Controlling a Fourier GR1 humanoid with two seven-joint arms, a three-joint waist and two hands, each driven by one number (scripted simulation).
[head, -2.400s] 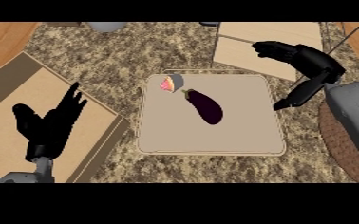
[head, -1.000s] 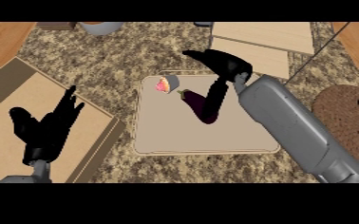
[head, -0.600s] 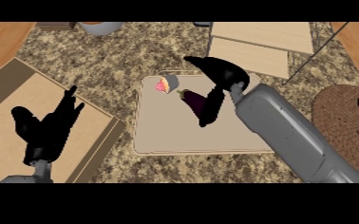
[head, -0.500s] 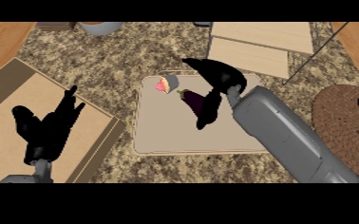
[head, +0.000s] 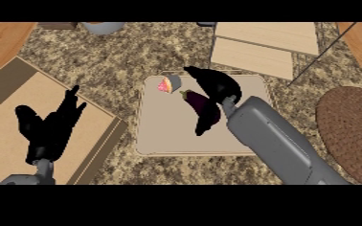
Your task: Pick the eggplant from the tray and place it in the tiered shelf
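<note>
Your right hand (head: 212, 84) has swung in from the counter's right side and now sits low over the tray (head: 163, 139), its forearm slanting up from the lower right. The eggplant (head: 201, 111) lies near the tray's middle, just beside a cut fruit (head: 170, 84), with the hand's palm over its stem end and a dark finger running down alongside it. You cannot tell yet whether the fingers have closed round it; they look curved over it, not clamped. To do this step well, settle the fingers either side of the eggplant's thick middle before lifting, and keep clear of the fruit. The shelf (head: 258, 45) waits at upper right. Your left hand (head: 48, 127) rests open at lower left, fingers up.
</note>
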